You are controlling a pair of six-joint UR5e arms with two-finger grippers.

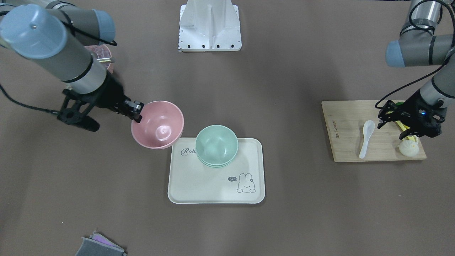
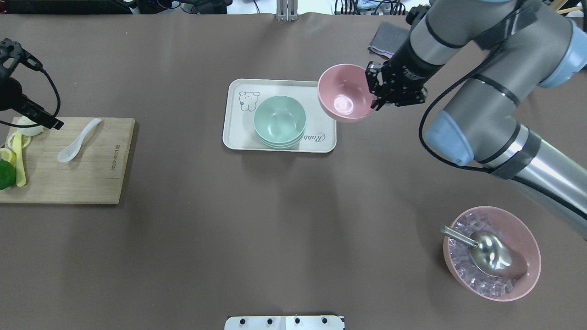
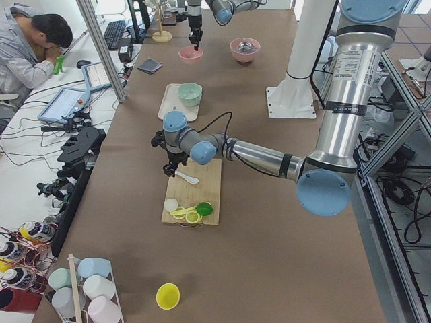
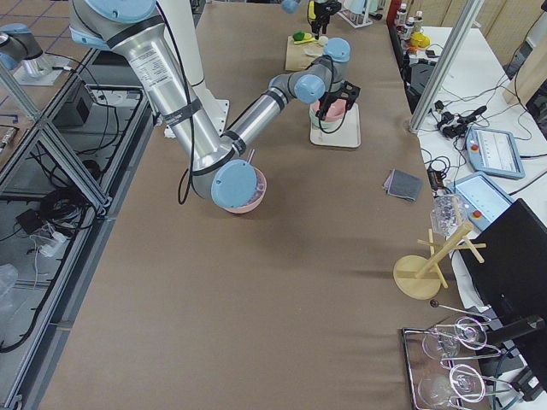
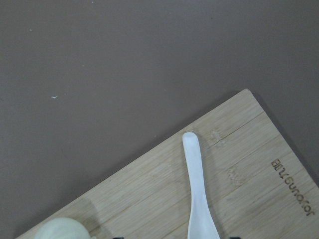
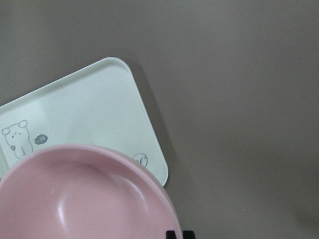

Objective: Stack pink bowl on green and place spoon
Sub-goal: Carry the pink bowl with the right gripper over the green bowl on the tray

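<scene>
My right gripper is shut on the rim of the pink bowl and holds it upright above the table, beside the green bowl, over the corner of the white tray. The bowl fills the bottom of the right wrist view. The green bowl sits on the tray, seemingly on another green bowl. The white spoon lies on the wooden board. My left gripper hovers open over the board, beside the spoon's bowl end. The spoon also shows in the left wrist view.
A second pink bowl with ice cubes and a metal scoop stands at the near right. Lemon and lime pieces and a white bun lie on the board. A grey cloth lies at the far edge.
</scene>
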